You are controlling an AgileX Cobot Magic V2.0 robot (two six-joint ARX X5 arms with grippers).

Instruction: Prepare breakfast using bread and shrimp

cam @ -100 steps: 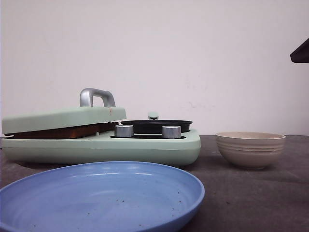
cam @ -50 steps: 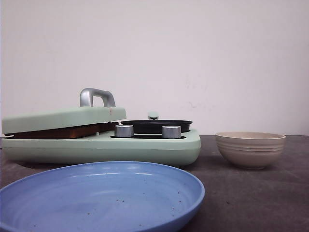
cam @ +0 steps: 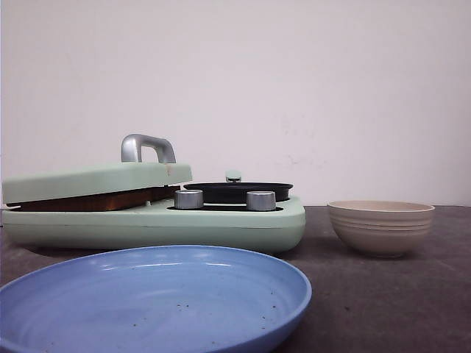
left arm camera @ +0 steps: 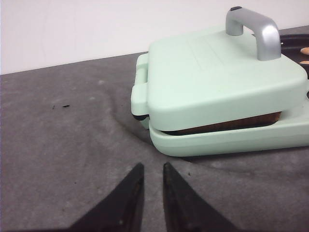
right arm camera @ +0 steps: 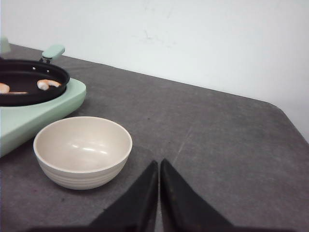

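Left gripper (left arm camera: 150,191), mine — black fingers drawn close with only a narrow slit between the tips, holding nothing, hovering over the grey cloth-covered table (left arm camera: 58,159) just short of the mint-green breakfast maker (cam: 154,217). Right gripper (right arm camera: 159,193): fingers pressed together, nothing held, parked over bare cloth beside the beige ribbed ceramic bowl (right arm camera: 83,151); neither arm shows in the front view, so I judge both to be standing off while the food cooks. Hinged mint-green press lid with a silver loop handle (left arm camera: 222,82), one, sitting slightly tilted and not fully shut because something thick lies under it. Bread (left arm camera: 227,124) — only a brown toasted edge shows in the gap between lid and base, so I cannot count the slices. Round black frying pan (right arm camera: 29,82), one, seated on the maker's other half. Pink shrimp (right arm camera: 48,84), one plain and a second partly cut off at the picture's edge, lying in that pan. Silver knobs (cam: 189,199), two, on the maker's front. Beige bowl, one, empty. Wide blue glazed plate (cam: 154,298), one, empty and nearest me, presumably placed for serving.
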